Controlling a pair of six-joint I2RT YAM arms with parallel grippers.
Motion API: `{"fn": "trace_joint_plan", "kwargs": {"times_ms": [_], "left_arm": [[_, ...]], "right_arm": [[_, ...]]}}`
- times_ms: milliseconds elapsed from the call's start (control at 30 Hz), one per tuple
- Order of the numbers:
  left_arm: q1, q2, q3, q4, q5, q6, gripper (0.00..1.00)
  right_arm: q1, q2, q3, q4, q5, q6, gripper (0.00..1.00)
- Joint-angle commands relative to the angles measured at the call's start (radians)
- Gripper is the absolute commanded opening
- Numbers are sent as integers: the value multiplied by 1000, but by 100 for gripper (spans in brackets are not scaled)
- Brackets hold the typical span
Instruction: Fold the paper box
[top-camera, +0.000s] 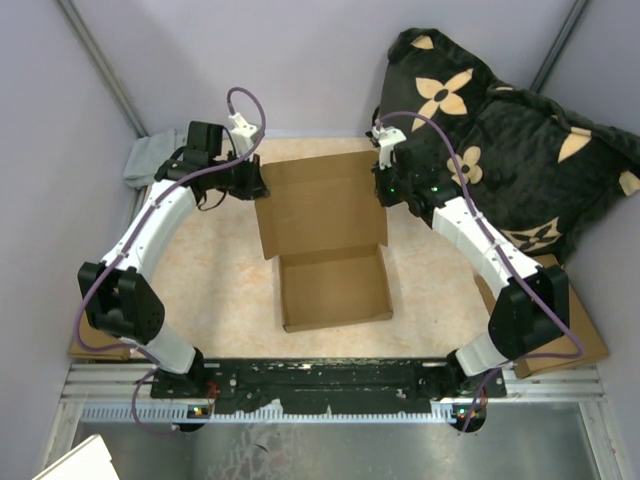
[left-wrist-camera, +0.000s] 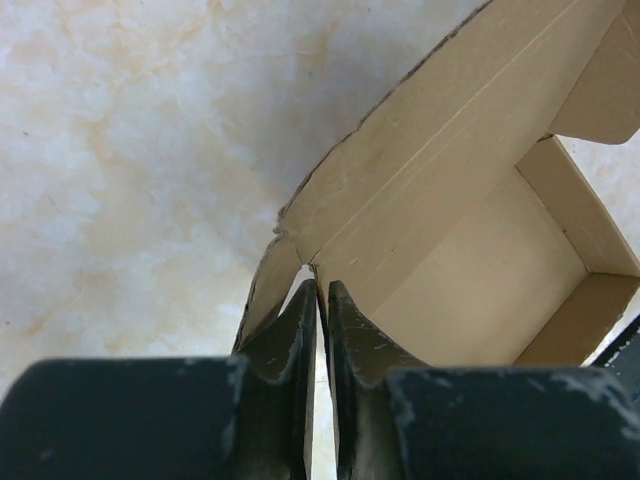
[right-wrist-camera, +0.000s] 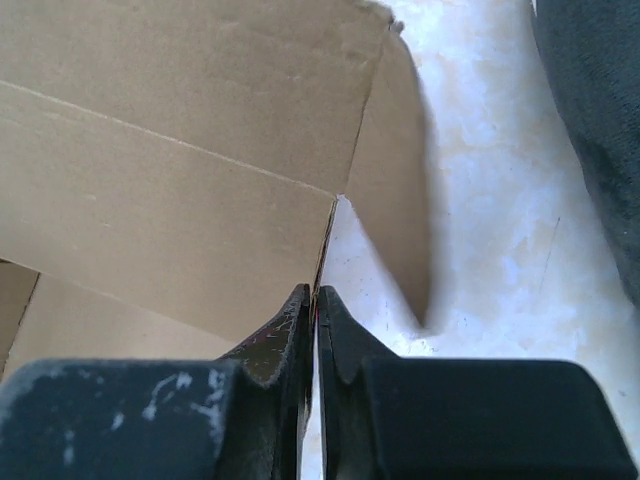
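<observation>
The paper box is brown cardboard: a shallow tray near the table's middle with its lid raised behind it, side flaps hanging at the lid's far corners. My left gripper is shut on the lid's left edge; in the left wrist view the fingertips pinch the cardboard edge beside the left flap, with the tray's inside beyond. My right gripper is shut on the lid's right edge; in the right wrist view the gripper clamps the thin edge of the lid, the right flap hanging beside it.
A black pillow with tan flowers lies at the back right, close to the right arm. A grey cloth lies at the back left. Flat brown cardboard lies under the right arm, another piece at the left base.
</observation>
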Motion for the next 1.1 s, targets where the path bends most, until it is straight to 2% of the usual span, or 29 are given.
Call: {"fn": "trace_joint_plan", "kwargs": {"times_ms": [0,167,333,433,533,667,867,1067], "left_arm": [[-25,10,11,-54,50,-16,16],[-27,-9,-25,-60,34,-15,24],[-28,-18,-45,-79,11,-15,27],[-30,-22,-54,-88,8,-11,20],[-30,-9,-42,-105,27,-8,0],[-31,18,7,-112,50,-16,0],[-33,76,177,-107,14,-41,0],[-33,119,298,-29,-7,-125,0]], "right_arm": [[8,-8,40,50,-34,49,5],[8,-22,23,81,2,69,3],[8,-28,20,100,46,81,2],[8,-34,14,117,70,89,2],[8,-30,15,123,73,99,2],[8,-18,26,113,50,110,3],[8,-22,25,103,35,111,6],[8,-47,-19,169,44,125,4]]}}
